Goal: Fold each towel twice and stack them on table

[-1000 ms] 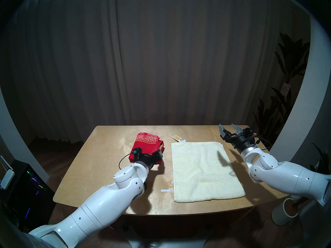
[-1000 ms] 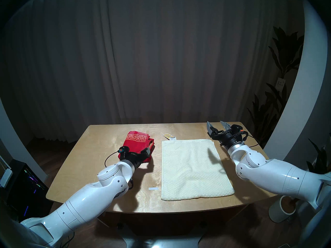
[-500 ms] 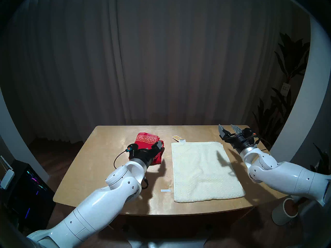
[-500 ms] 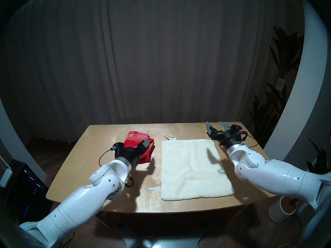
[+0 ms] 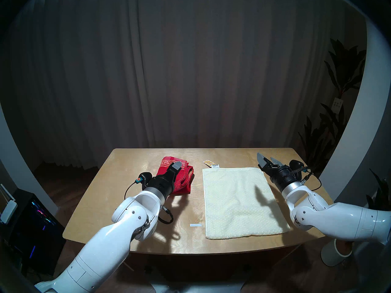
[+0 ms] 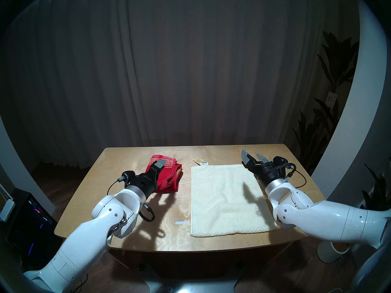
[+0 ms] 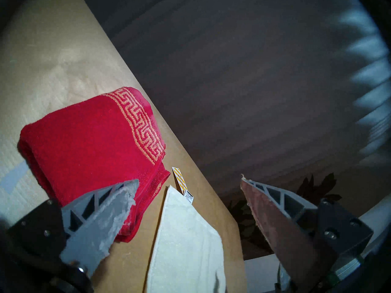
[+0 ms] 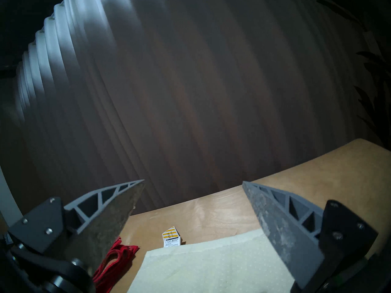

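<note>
The red towel [image 5: 183,180] with its Greek-key border lies folded in a thick bundle on the far left-middle of the table [image 5: 118,193]. My left gripper [image 5: 176,168] hovers open over the towel's near left part, turned on its side, holding nothing. In the left wrist view the red towel [image 7: 84,142] sits beside the left fingertip, not between the fingers. The cream dotted towel [image 5: 237,201] lies flat as a large rectangle to the right. My right gripper [image 5: 266,157] stands open and empty above that towel's far right corner.
A small striped paper tag [image 5: 210,163] lies at the cream towel's far left corner. A white tape mark [image 5: 195,225] sits near the front. A computer tower [image 5: 31,222] stands left of the table; a white pot [image 5: 336,254] and plants stand right.
My left gripper lifted off the red towel's near edge, rolled onto its side and drew back to the left. My right gripper shifted slightly nearer, still open.
</note>
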